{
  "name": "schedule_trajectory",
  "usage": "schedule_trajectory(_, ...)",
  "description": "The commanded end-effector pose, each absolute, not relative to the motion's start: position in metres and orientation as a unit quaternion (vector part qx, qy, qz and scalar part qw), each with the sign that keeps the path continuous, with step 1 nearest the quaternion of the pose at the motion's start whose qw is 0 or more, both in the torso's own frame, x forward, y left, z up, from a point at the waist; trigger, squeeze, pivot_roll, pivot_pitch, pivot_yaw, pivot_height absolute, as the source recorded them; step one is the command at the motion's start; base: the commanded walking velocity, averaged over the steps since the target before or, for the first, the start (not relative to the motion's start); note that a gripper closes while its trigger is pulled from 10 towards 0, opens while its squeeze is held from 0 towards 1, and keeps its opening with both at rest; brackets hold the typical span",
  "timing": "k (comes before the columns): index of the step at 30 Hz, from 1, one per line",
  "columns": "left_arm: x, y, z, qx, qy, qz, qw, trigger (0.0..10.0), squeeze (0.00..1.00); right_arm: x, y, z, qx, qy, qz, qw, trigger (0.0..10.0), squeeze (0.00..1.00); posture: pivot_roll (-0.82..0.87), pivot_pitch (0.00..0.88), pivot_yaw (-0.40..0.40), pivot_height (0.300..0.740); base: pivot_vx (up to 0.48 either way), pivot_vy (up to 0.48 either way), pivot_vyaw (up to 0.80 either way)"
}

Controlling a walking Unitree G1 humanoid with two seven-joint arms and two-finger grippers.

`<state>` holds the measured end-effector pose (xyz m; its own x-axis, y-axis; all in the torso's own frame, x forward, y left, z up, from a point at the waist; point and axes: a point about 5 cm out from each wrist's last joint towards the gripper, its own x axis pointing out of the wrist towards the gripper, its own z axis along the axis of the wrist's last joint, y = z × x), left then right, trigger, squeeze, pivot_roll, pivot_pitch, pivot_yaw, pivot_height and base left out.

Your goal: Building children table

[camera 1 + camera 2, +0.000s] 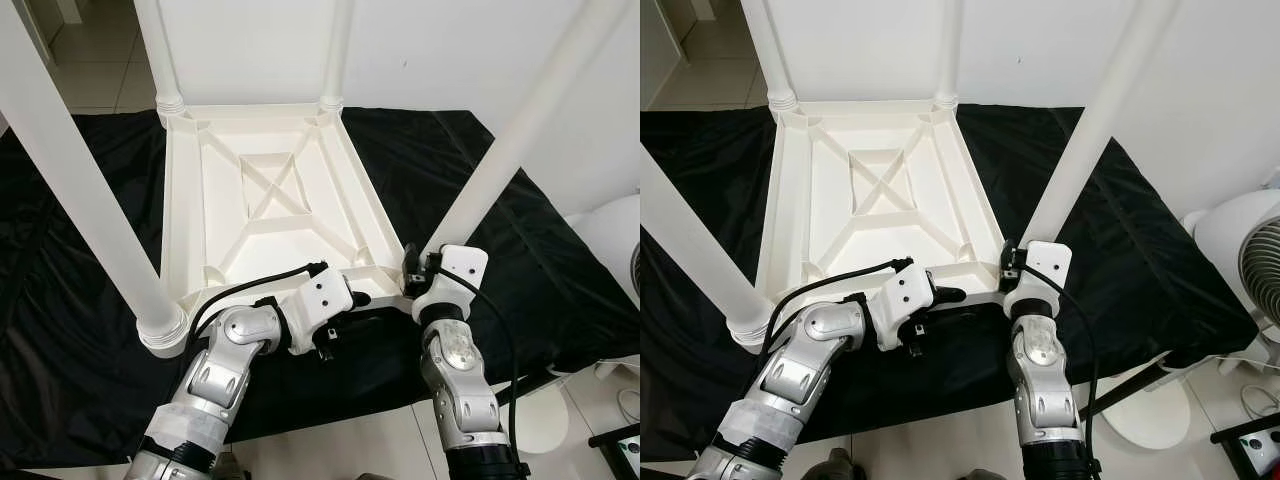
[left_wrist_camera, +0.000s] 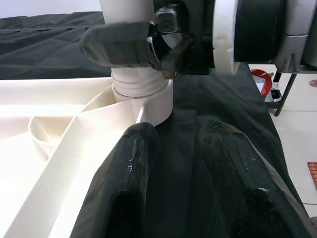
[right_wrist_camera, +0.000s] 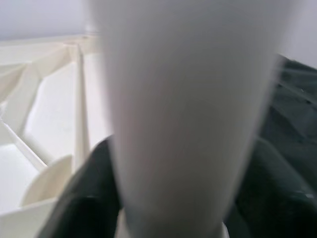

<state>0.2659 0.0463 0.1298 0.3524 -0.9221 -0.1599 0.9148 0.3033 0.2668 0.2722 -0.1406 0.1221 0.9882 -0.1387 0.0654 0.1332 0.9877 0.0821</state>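
A white plastic children's table [image 1: 182, 225] lies upside down on a black cloth [image 1: 70, 340], its ribbed underside facing up. Four white legs stand up from its corners: near left leg [image 1: 85, 195], near right leg [image 1: 515, 145], and two far legs [image 1: 155, 50]. My right gripper [image 1: 415, 275] is shut around the near right leg [image 3: 183, 99] just above its socket. My left gripper [image 1: 362, 299] lies low along the table's near edge, pointing at that same corner. Its fingers [image 2: 130, 168] are open over the cloth, with the leg's base [image 2: 141, 91] just ahead.
A white fan [image 1: 1252, 268] and a round white stand base [image 1: 1152, 412] sit on the tiled floor to my right. The cloth reaches well past the table on both sides. A white wall rises behind the far legs.
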Motion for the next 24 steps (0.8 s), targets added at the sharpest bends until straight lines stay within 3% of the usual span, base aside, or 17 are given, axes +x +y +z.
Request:
schedule_trajectory(1,0.275,0.05,0.133,0.161,-0.03,-0.482,0.861,10.0,0.0,0.268,-0.136,0.121,0.073,-0.034,-0.054,0.995,10.0,1.0,0.03,0.0,-0.067,0.74,0.0,0.0,0.0)
schedule_trajectory(7,0.274,0.051,0.135,0.16,-0.034,-0.489,0.857,10.0,0.0,0.258,-0.156,0.125,0.052,-0.052,0.041,0.996,10.0,1.0,0.02,0.0,-0.063,0.74,0.0,0.0,0.0)
schedule_trajectory(8,0.275,0.051,0.135,0.16,-0.034,-0.49,0.856,10.0,0.0,0.256,-0.161,0.125,0.048,-0.05,0.062,0.996,10.0,0.47,0.02,0.0,-0.061,0.74,0.0,0.0,0.0)
schedule_trajectory(10,0.275,0.051,0.135,0.16,-0.034,-0.489,0.857,10.0,0.0,0.256,-0.166,0.125,0.043,-0.048,0.069,0.996,10.0,0.47,0.02,0.0,-0.061,0.74,0.0,0.0,0.0)
schedule_trajectory(11,0.275,0.051,0.136,0.159,-0.034,-0.491,0.856,10.0,0.0,0.256,-0.17,0.126,0.03,-0.046,0.091,0.994,10.0,0.0,0.02,0.0,-0.053,0.74,0.0,0.0,0.0)
schedule_trajectory(17,0.274,0.05,0.136,0.157,-0.033,-0.494,0.854,10.0,0.0,0.264,-0.185,0.129,-0.022,-0.038,0.167,0.985,10.0,0.0,0.01,0.0,-0.043,0.74,0.0,0.0,0.0)
schedule_trajectory(24,0.285,0.054,0.137,0.133,-0.016,-0.424,0.896,10.0,0.0,0.28,-0.193,0.134,-0.051,-0.032,0.197,0.979,10.0,0.0,0.03,0.008,-0.051,0.74,0.0,0.0,0.0)
